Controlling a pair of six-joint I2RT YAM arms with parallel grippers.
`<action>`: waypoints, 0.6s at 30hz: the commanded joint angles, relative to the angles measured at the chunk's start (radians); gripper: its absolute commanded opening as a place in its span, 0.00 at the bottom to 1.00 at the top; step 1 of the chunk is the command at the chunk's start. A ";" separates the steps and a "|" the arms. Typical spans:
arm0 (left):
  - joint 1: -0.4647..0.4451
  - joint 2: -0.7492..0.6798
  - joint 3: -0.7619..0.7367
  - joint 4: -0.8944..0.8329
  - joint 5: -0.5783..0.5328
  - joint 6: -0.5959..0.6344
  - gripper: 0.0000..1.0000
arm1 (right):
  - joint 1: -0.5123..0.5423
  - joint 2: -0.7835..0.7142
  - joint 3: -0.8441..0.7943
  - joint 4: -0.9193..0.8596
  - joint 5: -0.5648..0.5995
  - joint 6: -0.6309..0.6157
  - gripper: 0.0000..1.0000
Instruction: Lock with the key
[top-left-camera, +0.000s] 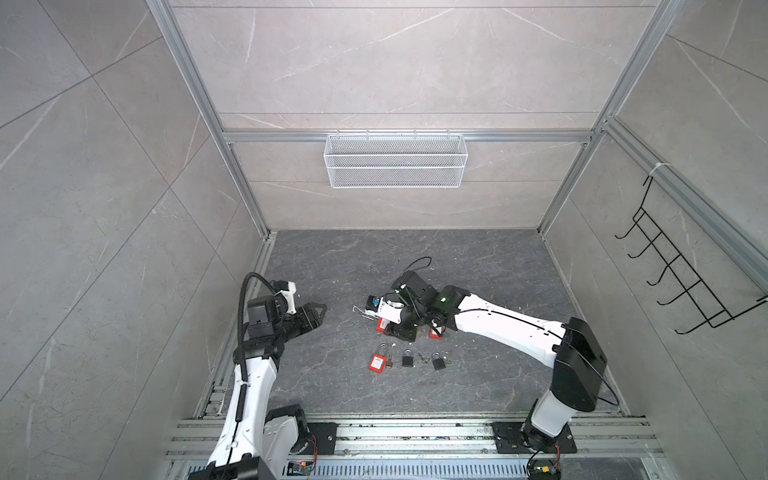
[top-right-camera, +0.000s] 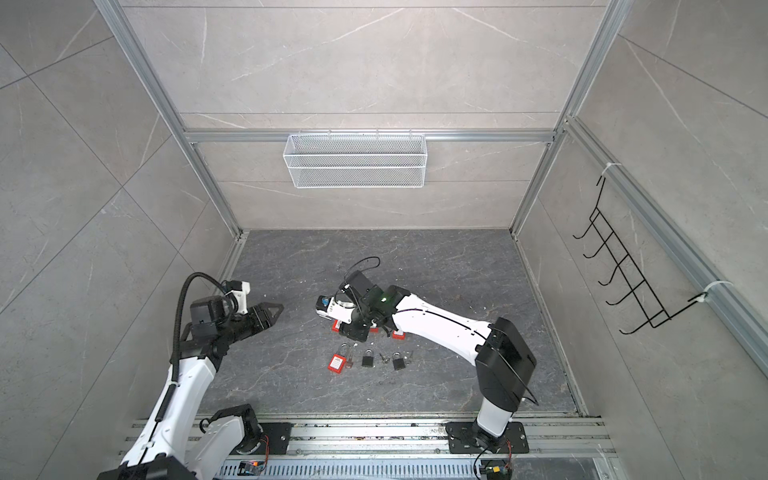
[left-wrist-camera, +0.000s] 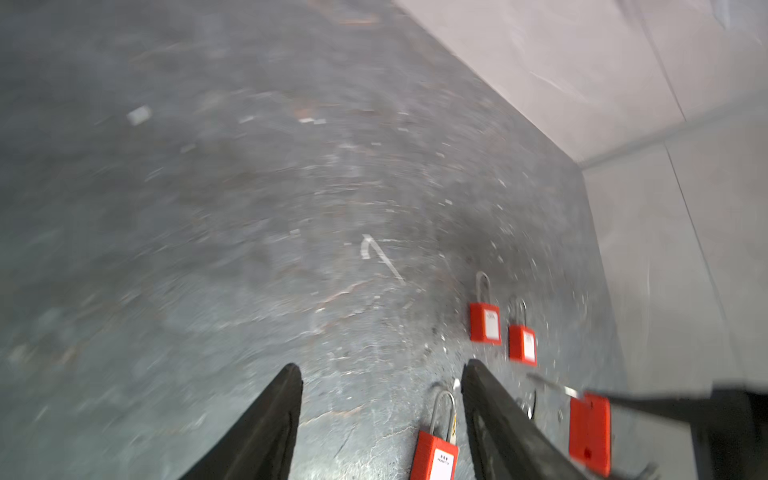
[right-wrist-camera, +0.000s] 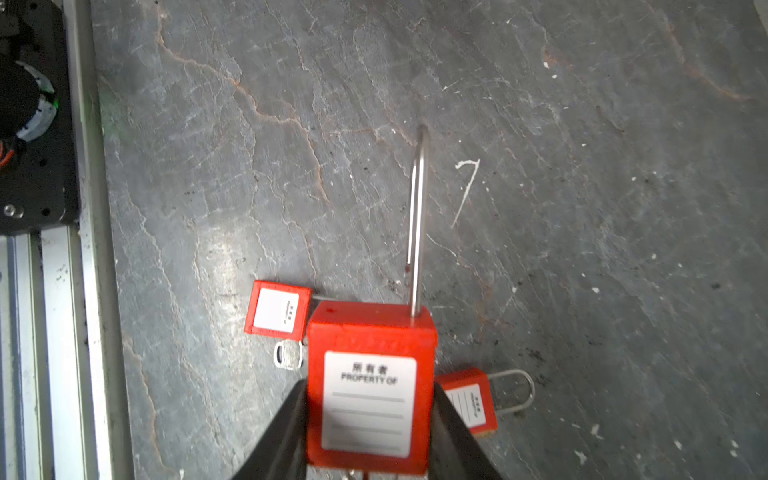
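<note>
My right gripper (right-wrist-camera: 370, 419) is shut on the body of a red padlock (right-wrist-camera: 370, 386) with a white label. Its steel shackle (right-wrist-camera: 417, 216) stands swung out of the body, edge-on. In a top view this padlock (top-left-camera: 381, 324) shows red under the right wrist. A silver key (right-wrist-camera: 288, 354) lies on the floor beside another red padlock (right-wrist-camera: 277, 308). More keys (top-left-camera: 423, 358) lie between two black padlocks. My left gripper (left-wrist-camera: 381, 368) is open and empty, hovering left of the padlocks, also in a top view (top-left-camera: 319, 311).
On the dark floor lie a red padlock (top-left-camera: 376, 362), two black padlocks (top-left-camera: 408, 358) (top-left-camera: 439, 361) and more red ones (left-wrist-camera: 485, 322) (left-wrist-camera: 522, 345). A white wire basket (top-left-camera: 395, 160) hangs on the back wall and a black hook rack (top-left-camera: 685, 266) on the right wall.
</note>
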 joint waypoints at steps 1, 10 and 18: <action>-0.080 -0.070 -0.002 0.102 0.106 0.214 0.63 | -0.019 -0.107 -0.071 0.021 -0.033 -0.114 0.30; -0.276 -0.125 0.028 0.098 0.312 0.587 0.60 | -0.041 -0.303 -0.158 -0.076 -0.047 -0.201 0.30; -0.402 -0.049 0.090 0.058 0.358 0.769 0.55 | -0.041 -0.383 -0.186 -0.124 -0.085 -0.203 0.30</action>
